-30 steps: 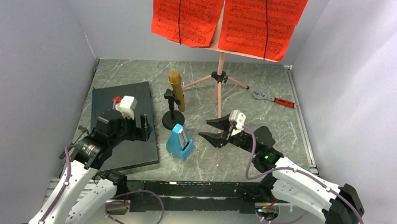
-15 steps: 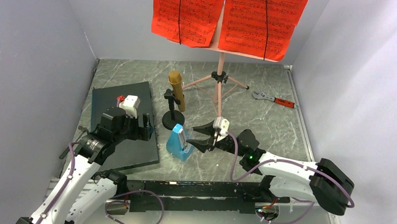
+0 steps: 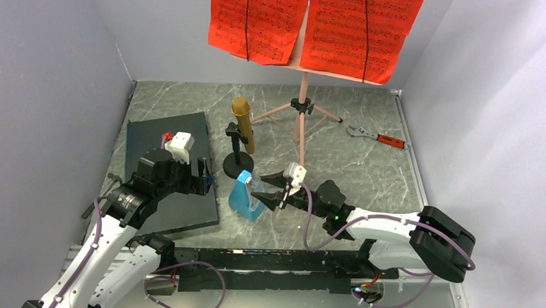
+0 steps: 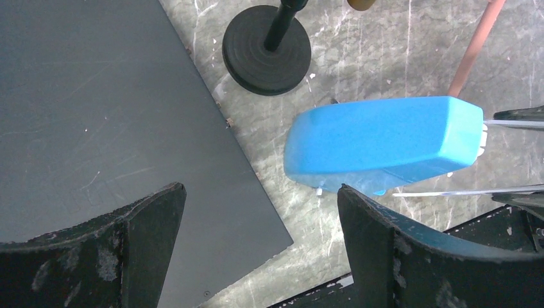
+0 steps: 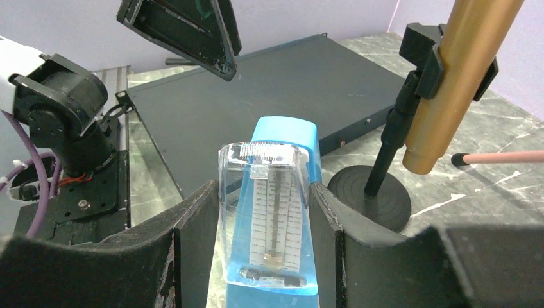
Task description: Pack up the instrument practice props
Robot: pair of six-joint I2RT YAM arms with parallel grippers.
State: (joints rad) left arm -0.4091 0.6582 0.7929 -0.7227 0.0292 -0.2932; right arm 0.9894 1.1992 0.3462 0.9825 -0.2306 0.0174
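The right gripper (image 5: 264, 199) has slid forward; its half-spread fingers now hold the clear cover at the front of the blue metronome (image 5: 284, 136). Beyond stands the microphone (image 5: 455, 77). The left gripper (image 4: 260, 196) hangs wide open beside it.

Grey marbled tabletop (image 3: 365, 172) before me, bearing: large dark flat slab (image 3: 151, 128), black round-base microphone stand (image 3: 237, 165), small blue metronome (image 3: 245, 199), pink tripod music stand (image 3: 301, 107), red-handled wrench (image 3: 377, 136).

Bright props, grey white-veined bench (image 3: 383, 168)
Blue metronome (image 3: 242, 201), red sheet-music pages (image 3: 261, 23) with black notation, gold microphone (image 3: 242, 119), pink music stand (image 3: 301, 124), dark slab (image 3: 144, 139)
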